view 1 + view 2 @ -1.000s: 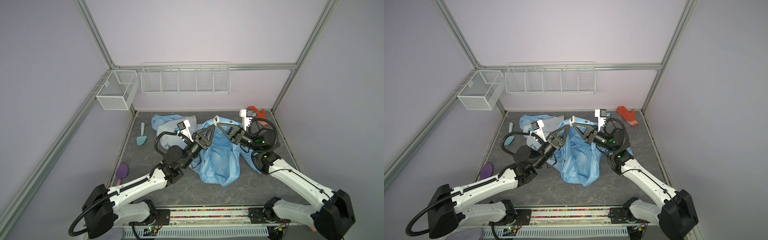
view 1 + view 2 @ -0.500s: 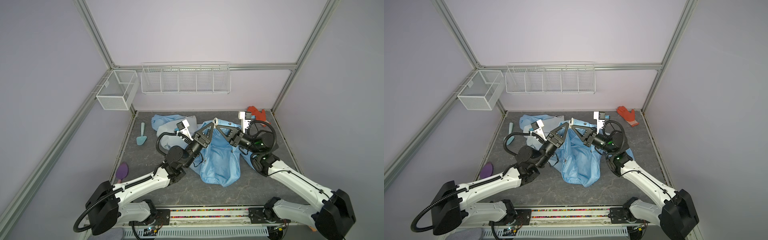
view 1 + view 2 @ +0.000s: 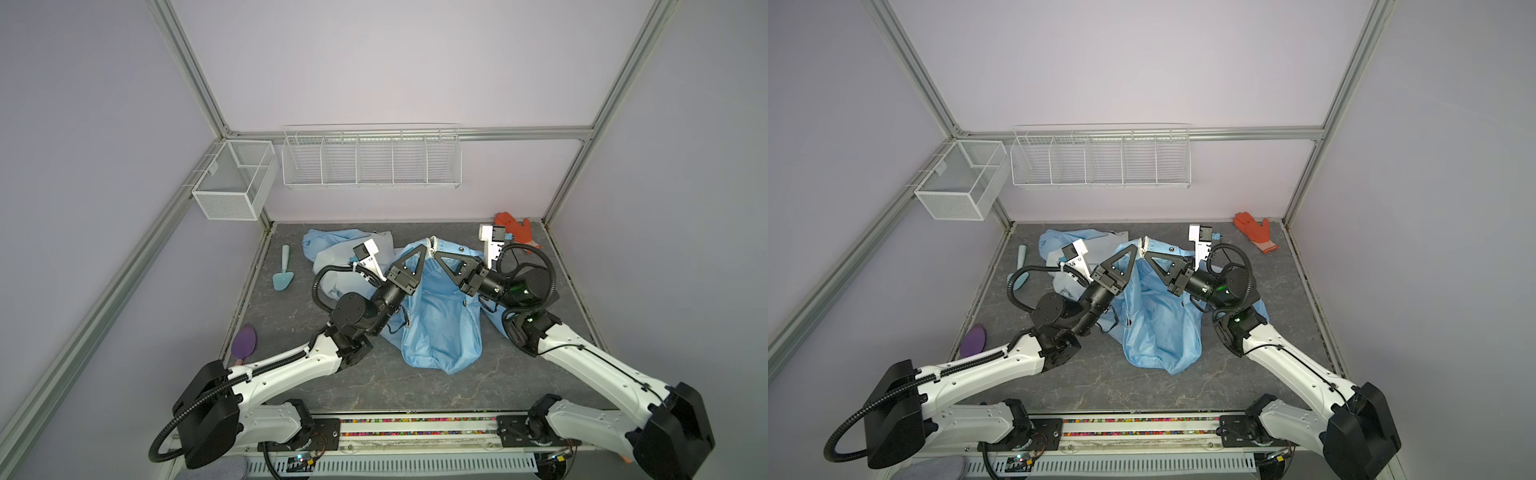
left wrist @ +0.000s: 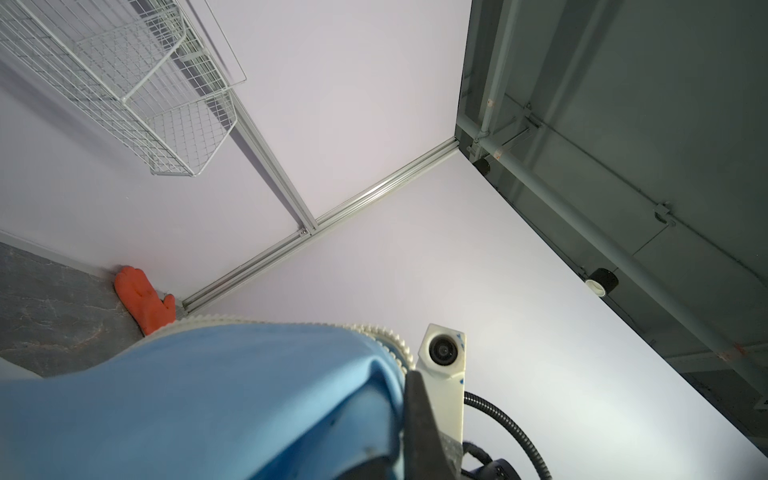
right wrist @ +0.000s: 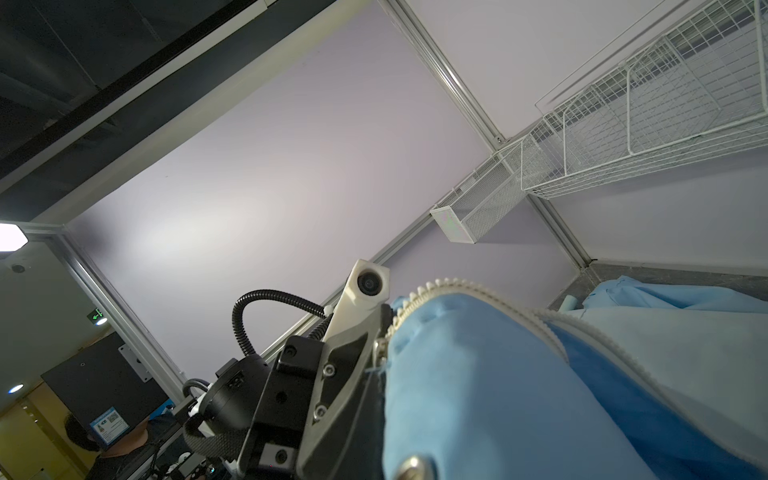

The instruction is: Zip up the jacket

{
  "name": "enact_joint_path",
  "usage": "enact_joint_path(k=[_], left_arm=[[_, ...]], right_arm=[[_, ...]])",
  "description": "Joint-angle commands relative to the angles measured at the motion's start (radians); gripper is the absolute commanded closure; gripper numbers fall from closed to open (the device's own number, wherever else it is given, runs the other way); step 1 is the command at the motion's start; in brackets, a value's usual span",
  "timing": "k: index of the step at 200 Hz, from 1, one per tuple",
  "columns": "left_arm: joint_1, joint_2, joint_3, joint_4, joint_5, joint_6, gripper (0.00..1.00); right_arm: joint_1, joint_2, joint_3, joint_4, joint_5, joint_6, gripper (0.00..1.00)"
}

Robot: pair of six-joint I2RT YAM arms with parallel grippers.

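Both top views are showing the left fingers (image 3: 424, 250) and right fingers (image 3: 439, 256) clamping shut on the jacket (image 3: 440, 332), its light-blue body draping crumpled onto the counter (image 3: 415, 386) centre. Only the wrist views are resolving individual white zipper teeth (image 5: 453, 283).

No words can be read. The right wrist view shows a green lit sign (image 5: 98, 317) bearing an arrow, and a blue sticker (image 5: 109, 428) too small to read.

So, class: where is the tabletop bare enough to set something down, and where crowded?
Free: the front strip of the table between the jacket hem and the rail; the left edge between trowel and purple utensil. Crowded: mid-back, where the left gripper and right gripper hold the jacket.
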Motion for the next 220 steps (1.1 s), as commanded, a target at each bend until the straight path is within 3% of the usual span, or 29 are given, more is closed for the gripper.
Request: enact_joint_path(k=[1,63,83,105,136,152,180,220], left_arm=[[0.003,-0.002,-0.004,-0.007,0.018,0.005,1.0],[0.003,-0.047,-0.031,-0.178,0.061,0.032,1.0],[0.003,-0.08,-0.061,-0.247,0.043,0.034,1.0],[0.003,-0.125,-0.085,-0.359,0.03,0.026,1.0],[0.002,-0.188,-0.098,-0.548,0.015,-0.009,1.0],[0.004,-0.221,-0.098,-0.641,0.013,-0.018,1.0],[0.009,-0.284,-0.091,-0.764,0.014,-0.019,1.0],[0.021,-0.333,-0.023,-0.954,0.039,-0.001,1.0]], right_arm=[[0.007,-0.039,0.001,0.061,0.027,-0.026,0.94],[0.002,-0.042,0.021,-0.045,0.091,-0.013,0.93],[0.001,-0.066,0.016,-0.155,0.109,-0.022,0.93],[0.001,-0.103,0.026,-0.372,0.127,-0.066,0.8],[0.001,-0.151,0.003,-0.61,0.119,-0.119,0.54],[0.0,-0.178,0.007,-0.752,0.102,-0.171,0.48],[-0.001,-0.219,0.052,-1.062,0.119,-0.278,0.22],[-0.009,-0.288,0.153,-1.379,0.112,-0.432,0.17]])
